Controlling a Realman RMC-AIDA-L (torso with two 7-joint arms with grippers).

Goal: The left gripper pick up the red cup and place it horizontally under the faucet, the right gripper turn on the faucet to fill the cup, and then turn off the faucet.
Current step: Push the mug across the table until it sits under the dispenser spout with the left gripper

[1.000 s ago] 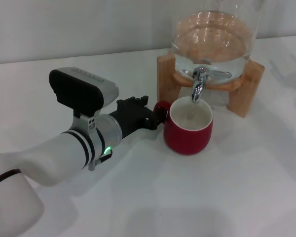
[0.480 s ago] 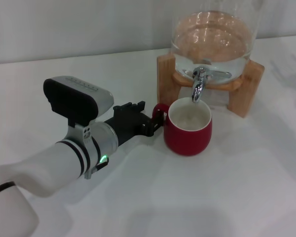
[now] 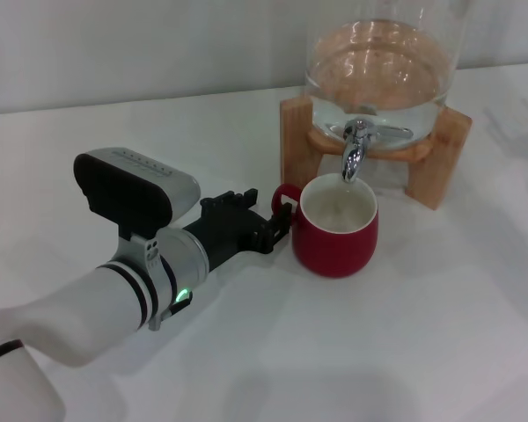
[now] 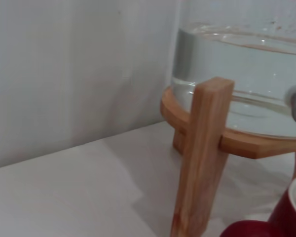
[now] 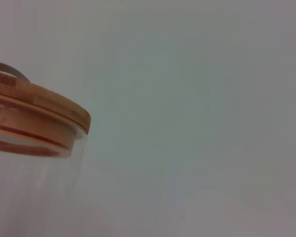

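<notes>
Red cup upright at frame centre under faucet, mouth up, handle pointing left. Left end effector at handle; part open, not gripping.

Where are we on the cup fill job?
Done: the red cup stands upright on the table, its mouth under the faucet. In hand: the left gripper sits at the cup's handle, arm low on the table; it is part open, not gripping it. Left: no stream shows, and the right gripper is out of the head view, so opening and closing the faucet remain.
</notes>
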